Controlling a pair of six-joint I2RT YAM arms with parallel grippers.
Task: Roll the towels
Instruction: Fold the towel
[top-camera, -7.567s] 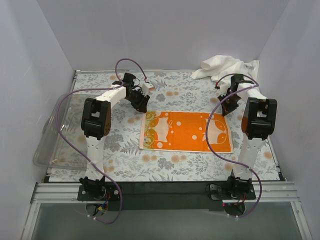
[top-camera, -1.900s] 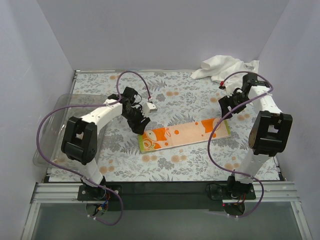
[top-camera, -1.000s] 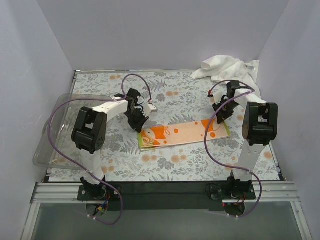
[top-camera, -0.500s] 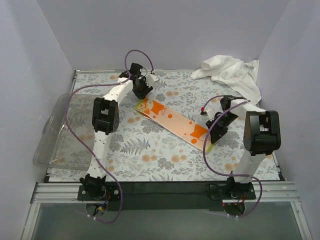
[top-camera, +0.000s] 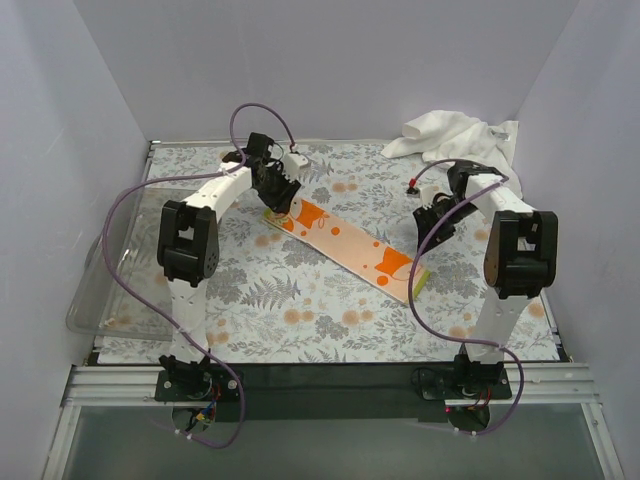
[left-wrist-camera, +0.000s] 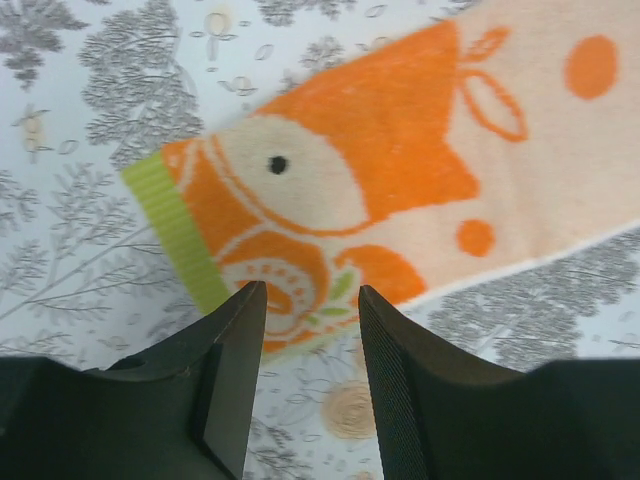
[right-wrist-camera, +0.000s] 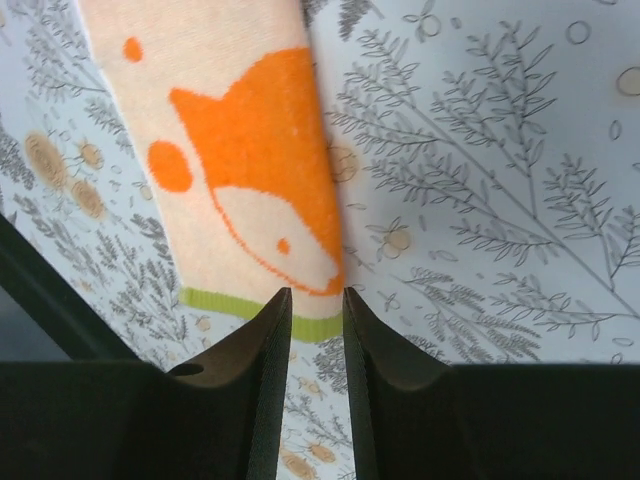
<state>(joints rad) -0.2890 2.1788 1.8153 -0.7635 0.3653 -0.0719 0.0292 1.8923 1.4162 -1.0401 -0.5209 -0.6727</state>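
We see the left gripper (left-wrist-camera: 310, 300) with its two dark fingers (left-wrist-camera: 230, 380) standing well apart, nothing between them. It hangs just above one green-hemmed end of the small cloth (left-wrist-camera: 400, 170), where an orange fox-like face is printed. The right gripper (right-wrist-camera: 315, 295) has its jaws parted only narrowly, also pinching nothing. Through the slit we make out the other green hem and a corner of the same cloth. Whether either fingertip touches the fabric, we cannot tell.

From above, the cloth lies flat as a long narrow strip, pale with orange shapes. It runs slantwise from the far left, under the left gripper, to nearer on the right. The large white towel (top-camera: 455, 135) sits crumpled in the far right corner, well apart from the strip.

Both rest on the grey-and-orange fern-patterned table covering (top-camera: 330, 315). A clear plastic bin (top-camera: 90, 270) overhangs its left edge. Purple cables (top-camera: 125, 215) loop along the arms, a metal rail (top-camera: 320, 378) crosses the near edge, and plain pale walls (top-camera: 320, 60) close in three sides.
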